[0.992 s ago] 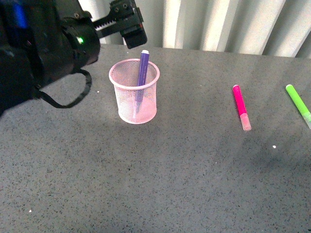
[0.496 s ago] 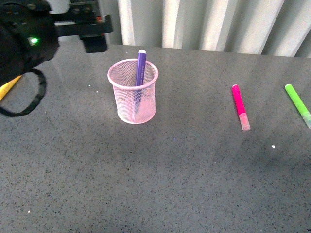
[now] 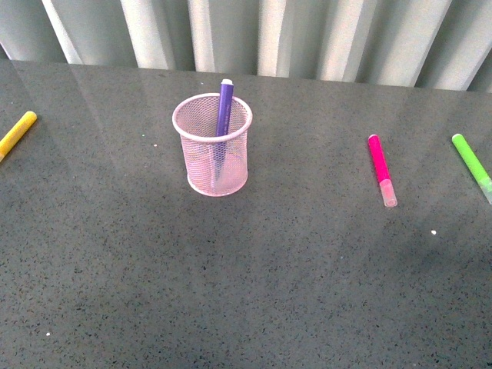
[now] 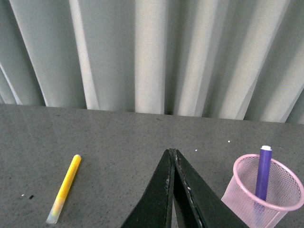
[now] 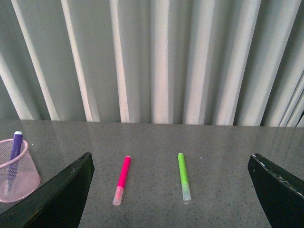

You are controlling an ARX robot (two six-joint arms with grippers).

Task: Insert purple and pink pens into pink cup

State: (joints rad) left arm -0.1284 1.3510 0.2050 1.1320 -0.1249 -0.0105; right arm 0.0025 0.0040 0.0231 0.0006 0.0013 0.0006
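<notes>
Presently: pen stock, nothing in my grip

Pink cup (image 3: 212, 146), one, upright on the grey table (image 3: 246, 292). Purple pen (image 3: 224, 108), one, standing inside it, leaning on the rim. Pink pen (image 3: 380, 167), one, lying flat, well apart from the cup. Lime green marker (image 3: 470, 163), one, near the pink pen. Yellow marker (image 3: 17, 132), one, across the cup from them. My left gripper (image 4: 172, 154): jaws pressed together, empty, cup near. My right gripper (image 5: 171, 159): spread wide, pink pen on the table ahead.

Four markers — purple (image 3: 224, 108), pink (image 3: 378, 159), yellow (image 3: 17, 132), green (image 3: 469, 157) — and one mesh cup (image 3: 234, 165).
</notes>
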